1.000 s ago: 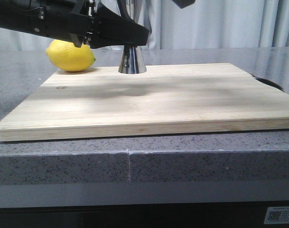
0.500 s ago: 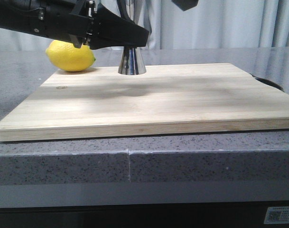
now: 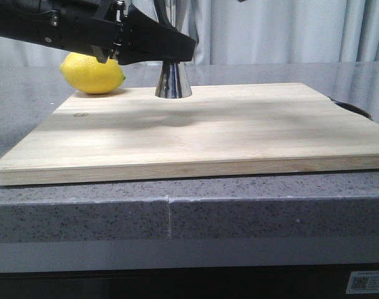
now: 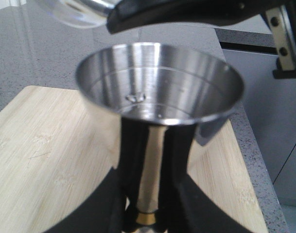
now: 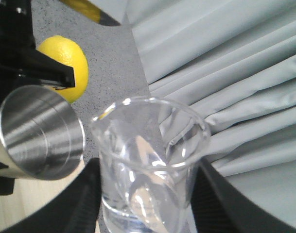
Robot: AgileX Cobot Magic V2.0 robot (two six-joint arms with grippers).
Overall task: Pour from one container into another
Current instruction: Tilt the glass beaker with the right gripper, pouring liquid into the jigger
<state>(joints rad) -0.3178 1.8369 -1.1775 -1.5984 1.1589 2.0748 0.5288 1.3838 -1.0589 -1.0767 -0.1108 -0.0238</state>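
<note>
While left gripper (image 4: 150,204) clamps jigger (image 4: 160,80) and right gripper (image 5: 145,204) clamps beaker (image 5: 148,165), misaligned lip risks spillage.

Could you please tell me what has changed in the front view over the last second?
The dark part of the right arm at the top edge has risen almost out of the picture; only a sliver remains. The left gripper stays clamped on the jigger, which remains just above the cutting board, and the lemon has not moved.
</note>
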